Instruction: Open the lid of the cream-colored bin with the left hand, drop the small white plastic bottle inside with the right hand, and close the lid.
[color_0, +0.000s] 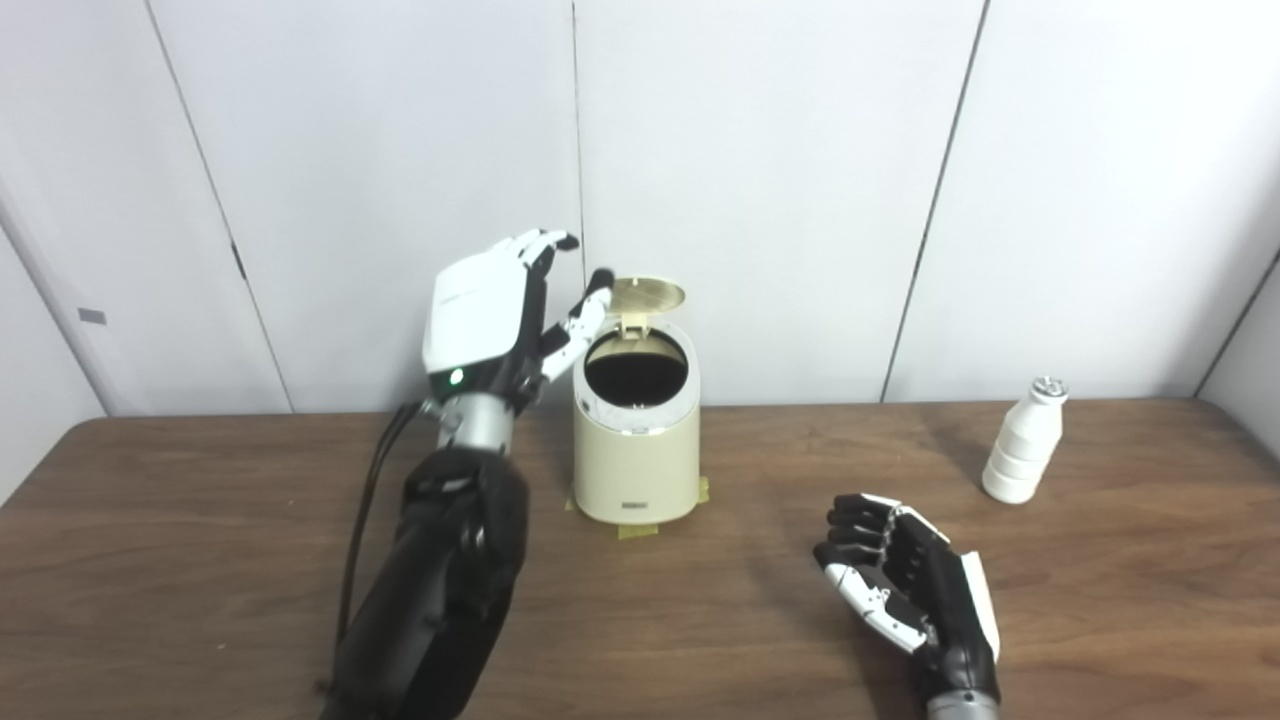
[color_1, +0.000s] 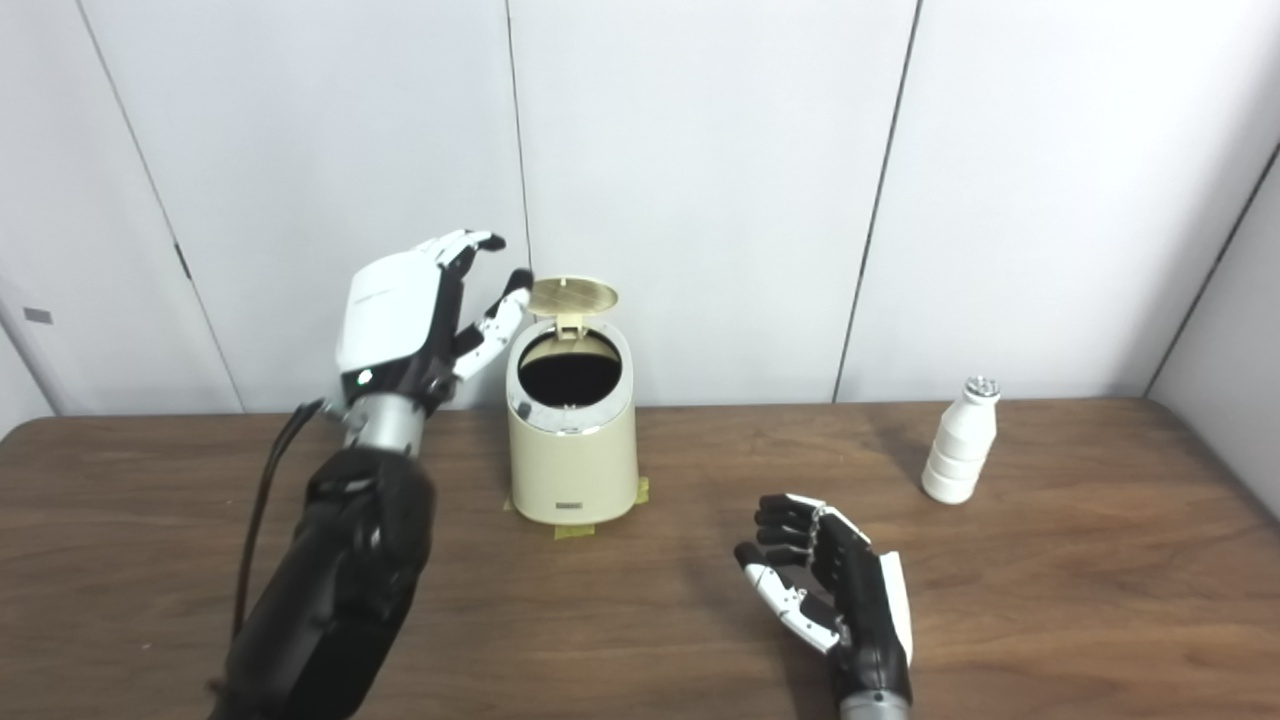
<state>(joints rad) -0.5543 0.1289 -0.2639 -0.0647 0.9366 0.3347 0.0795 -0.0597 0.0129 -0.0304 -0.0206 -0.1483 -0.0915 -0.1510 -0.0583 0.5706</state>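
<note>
Lid (color_0: 647, 293) raised on bin (color_0: 636, 455); left robot hand (color_0: 500, 315) spread beside it. Bottle (color_0: 1024, 441) untouched — right robot hand (color_0: 905, 590) empty, fingers apart. Drop, closing remain.

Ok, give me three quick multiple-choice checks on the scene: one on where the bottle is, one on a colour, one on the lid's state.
1. Where is the white bottle?
A. inside the bin
B. standing on the table, right of the bin
C. in the right hand

2. What colour is the bin?
A. cream
B. blue
C. black

3. How is the lid?
A. shut
B. lying on the table
C. raised, opening exposed

Answers: 1 B, it stands apart on the table, and the right hand holds nothing. 2 A, body is cream. 3 C, the lid is up beside the left hand and the dark interior shows.
</note>
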